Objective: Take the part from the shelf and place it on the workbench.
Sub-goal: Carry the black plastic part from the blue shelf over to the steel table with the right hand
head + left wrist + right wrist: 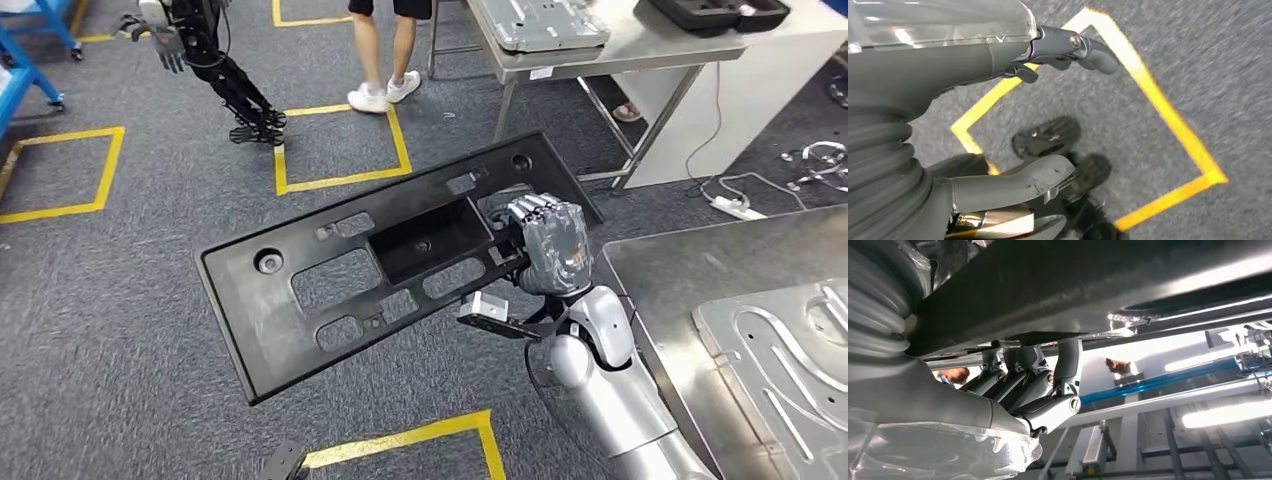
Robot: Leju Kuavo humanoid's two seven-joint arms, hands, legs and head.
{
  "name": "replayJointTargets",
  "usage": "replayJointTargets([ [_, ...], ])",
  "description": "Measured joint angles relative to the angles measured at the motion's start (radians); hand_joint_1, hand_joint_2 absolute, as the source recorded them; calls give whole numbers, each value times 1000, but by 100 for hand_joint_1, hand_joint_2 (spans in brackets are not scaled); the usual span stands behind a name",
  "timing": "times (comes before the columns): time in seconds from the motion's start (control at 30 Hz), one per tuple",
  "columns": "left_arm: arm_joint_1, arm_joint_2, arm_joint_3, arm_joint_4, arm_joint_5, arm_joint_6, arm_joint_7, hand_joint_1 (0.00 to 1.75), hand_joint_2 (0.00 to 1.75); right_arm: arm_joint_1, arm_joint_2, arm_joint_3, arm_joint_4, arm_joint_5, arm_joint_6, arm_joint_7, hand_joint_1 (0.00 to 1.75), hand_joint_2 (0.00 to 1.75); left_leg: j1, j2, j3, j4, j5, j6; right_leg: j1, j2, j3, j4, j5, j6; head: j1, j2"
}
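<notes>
One right hand [548, 248] grips the black part [330, 290] by an inner opening, holding it tilted over the floor, left of the desk [690, 270]. Left hand [998, 115] hangs empty, fingers apart.

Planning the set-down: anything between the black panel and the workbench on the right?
Nothing visible. The right hand holds the black panel over the carpet; the workbench edge lies just beside it. A metal plate occupies the bench further right.

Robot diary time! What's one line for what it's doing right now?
phase: carrying | right hand: grips black plastic panel above floor | left hand: holds nothing, hangs over carpet | metal workbench: to the right, part not yet placed
</notes>
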Motion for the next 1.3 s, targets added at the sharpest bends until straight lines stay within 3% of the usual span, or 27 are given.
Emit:
replayJointTargets([
  [0.03, 0, 0, 0, 0, 0, 0, 0, 0, 175, 1, 0, 0, 0, 0, 0, 0, 175, 175, -1, 14, 1, -2, 0, 4, 1, -36, -25, 54, -30, 3, 1, 0],
  [0.1, 3, 0, 0, 0, 0, 0, 0, 0, 175, 2, 1, 0, 0, 0, 0, 0, 175, 175, -3, 43, 1, -2, -1, 9, -1, -69, -86, 181, -85, 9, 3, 0],
  [0.13, 4, 0, 0, 0, 0, 0, 0, 0, 175, 4, 1, 1, 0, 0, 0, 0, 175, 175, -4, 57, 2, -2, -2, 9, -2, -74, -102, 216, -91, 10, 3, 0],
  [0.17, 4, 1, 0, 0, 0, 0, 0, 0, 175, 5, 1, 1, 0, 0, 0, 0, 175, 175, -4, 70, 3, -2, -4, 9, -3, -77, -101, 215, -80, 11, 3, 0],
  [0.2, 4, 0, 0, 0, 0, 0, 0, 0, 175, 6, 1, 0, 0, 0, 0, 0, 175, 175, -4, 82, 5, -1, -6, 8, -3, -82, -77, 173, -52, 10, 3, 0],
  [0.27, 3, 0, 0, 0, 0, 0, 0, 0, 175, 5, 0, 0, 0, 0, 0, 0, 175, 175, -7, 104, 13, -1, -13, 2, 4, -120, 1, 33, 8, 0, 3, 0],
  [0.3, 3, 0, 0, 0, 0, 0, 0, 0, 175, 4, 0, 0, 0, 0, 0, 0, 175, 175, -9, 113, 16, -1, -16, -3, 10, -138, 30, -21, 24, -6, 3, 0],
  [0.37, 1, -1, 0, 0, 0, 0, 0, 0, 175, 3, 1, 0, 0, -1, 0, 0, 175, 175, -15, 133, 21, -1, -22, -13, 20, -151, 46, -58, 24, -15, 2, 0],
  [0.43, -1, -1, 0, 0, 0, 0, 0, 0, 175, 4, 0, -1, -1, -1, 0, 0, 175, 175, -14, 147, 28, -2, -29, -24, 17, -127, 47, -64, 26, -25, 2, 0],
  [0.5, -2, -1, 0, 0, 0, 0, 0, 0, 175, 3, 0, -2, -2, 0, 0, 0, 175, 175, -11, 114, 17, 35, -60, -33, 9, -104, 53, -73, 31, -37, 2, 0],
  [0.57, -1, 0, 0, 0, 0, 0, -1, 0, 175, 2, 2, -1, -3, -1, 0, 0, 175, 175, -9, 63, -33, 145, -120, -38, 6, -81, 55, -76, 33, -44, 2, 0],
  [0.63, 4, 0, 0, 0, 0, 0, 0, 0, 175, 5, 3, -1, -2, -1, 0, 0, 175, 175, -8, 47, -89, 251, -153, -41, 7, -54, 54, -72, 31, -47, 1, 0],
  [0.67, 6, 0, 0, 0, 0, 0, 0, 0, 175, 6, 3, -1, -2, -1, 0, 0, 175, 175, -8, 45, -98, 261, -142, -41, 7, -39, 53, -68, 30, -47, 1, 0],
  [0.7, 6, 0, 0, 0, 0, 0, 0, 0, 175, 6, 3, -1, -2, 0, 0, 0, 175, 175, -8, 43, -90, 234, -113, -40, 7, -24, 53, -64, 28, -46, 1, 0],
  [0.73, 5, 0, 0, 0, 0, 0, 0, 0, 175, 7, 3, -1, -2, 0, 0, 0, 175, 175, -7, 35, -66, 175, -72, -38, 6, -10, 53, -59, 26, -44, 1, 0],
  [0.8, 4, 0, 0, 0, 0, 0, 0, 0, 175, 6, 3, 0, -2, 0, 0, 0, 175, 175, -4, -8, -19, 65, -22, -32, 6, 15, 48, -48, 21, -37, 2, 0],
  [0.87, 4, 1, 0, 0, 0, 0, 0, 0, 175, 5, 3, 0, -3, -1, 0, 0, 175, 175, -4, -36, -4, 27, -19, -25, 3, 37, 38, -43, 22, -25, 2, 0],
  [0.93, 3, 0, -1, 0, -1, 0, 0, 0, 175, 6, 3, 0, -2, -1, 0, 0, 175, 175, -5, -18, -1, 20, -13, -13, -1, 53, 31, -46, 28, -12, 1, 0],
  [1.0, 0, -1, -1, 0, -2, 0, 0, 0, 175, 3, 2, -1, -2, -1, 1, 0, 175, 175, -2, 6, 3, 9, -6, 0, 4, 16, 16, -21, 12, -2, 4, 0],
  [1.07, -1, -1, -1, 0, -4, 0, 0, 0, 175, -4, 3, -1, 1, -1, 1, 0, 175, 175, -2, 30, 6, 3, -4, 8, 7, -46, -30, 77, -40, 5, 8, 0],
  [1.13, 1, -1, -2, 0, -6, 0, 1, 0, 175, -6, 3, 0, 7, -1, 2, 0, 175, 175, -4, 55, 7, 4, -6, 11, 3, -71, -85, 189, -81, 10, 8, 0],
  [1.17, 1, -1, -2, 0, -6, 0, 2, 0, 175, -6, 4, 0, 10, -1, 3, 0, 175, 175, -5, 67, 7, 4, -7, 11, 2, -76, -95, 207, -78, 10, 8, 0],
  [1.2, 1, 0, -3, 0, -7, 0, 2, 0, 175, -7, 4, 0, 14, -1, 3, 0, 175, 175, -5, 78, 9, 4, -9, 11, 1, -79, -85, 186, -56, 9, 8, 0],
  [1.23, 0, -1, -4, 0, -8, 0, 2, 0, 175, -8, 4, 0, 16, -1, 3, 0, 175, 175, -6, 89, 12, 4, -12, 10, 2, -87, -56, 130, -22, 5, 8, 0],
  [1.3, -2, -1, -7, 0, -12, 0, 3, 0, 175, -14, 4, 0, 19, -1, 3, 0, 175, 175, -9, 108, 19, 4, -18, 4, 13, -126, 11, 0, 27, -6, 9, 0],
])
